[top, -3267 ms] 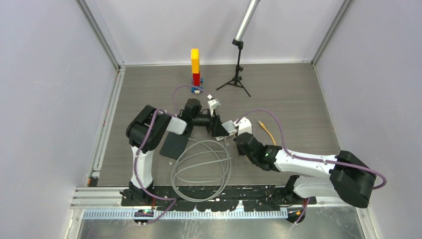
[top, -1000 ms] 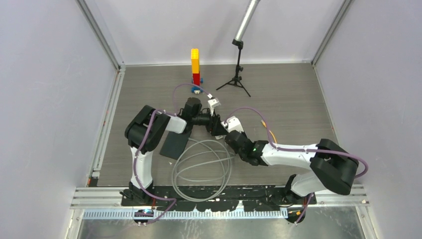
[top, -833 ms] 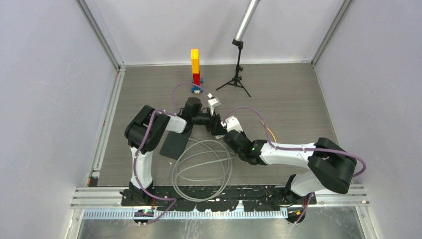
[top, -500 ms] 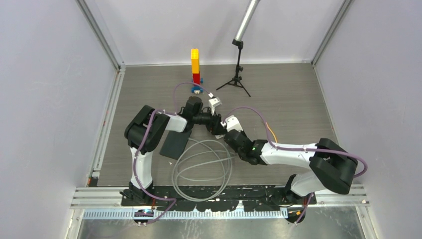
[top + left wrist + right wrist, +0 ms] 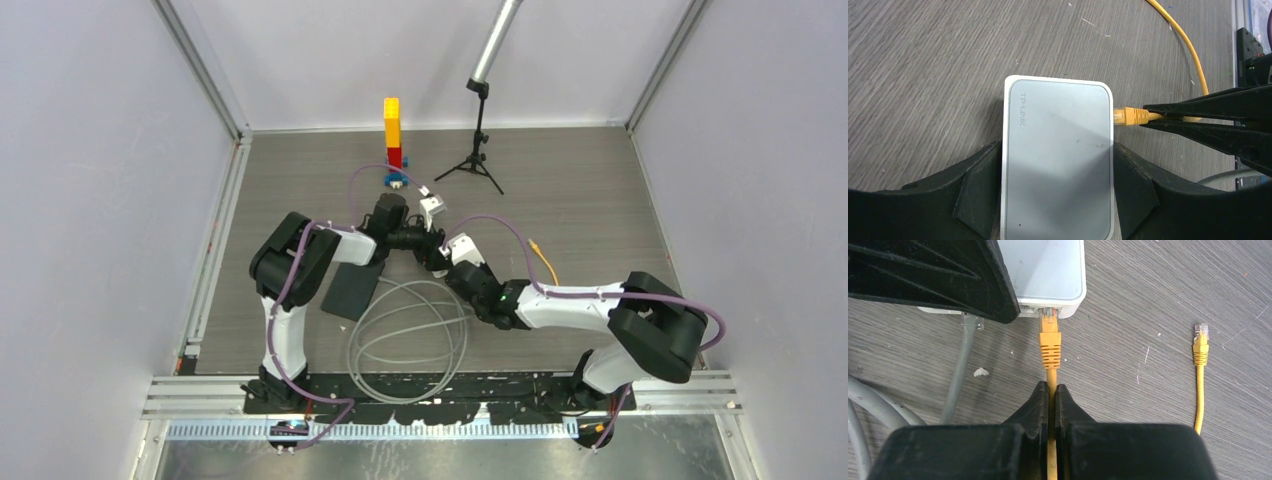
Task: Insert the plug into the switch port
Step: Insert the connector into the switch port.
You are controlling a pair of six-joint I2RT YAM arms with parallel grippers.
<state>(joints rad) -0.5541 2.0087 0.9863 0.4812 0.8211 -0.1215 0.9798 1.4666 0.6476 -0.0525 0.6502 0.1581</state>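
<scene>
On the grey wood-grain bench [image 5: 600, 190], the left gripper [image 5: 1057, 167] has its jaws spread wide around a low white TP-LINK switch [image 5: 1058, 135], one black finger pressed against each long side, so the box is clamped flat on the surface. The right gripper [image 5: 1051, 390] comes in from the opposite side with its jaws pinched nearly together on a yellow cable [image 5: 1051, 375], holding it just behind the boot of the yellow plug [image 5: 1050, 342]. The plug points straight at the switch's side wall, and its clear tip sits in the mouth of the switch port [image 5: 1049, 311], near the wall's right-hand corner in the right wrist view. How deep it has gone cannot be told. From the left wrist view, the plug touches the switch's right edge near its upper corner, and the cable curves away across the bench behind the fingers. A grey cable [image 5: 959, 365] with a clear connector lies just beside the same wall, partly under the left gripper's finger, and its loops coil on the bench near the arms. A second yellow plug [image 5: 1200, 347] lies loose, well apart to the right. A black flat pad [image 5: 350, 290] sits beside the left arm. A yellow, red and blue block tower [image 5: 392, 130] and a small tripod [image 5: 478, 150] stand at the far side.
</scene>
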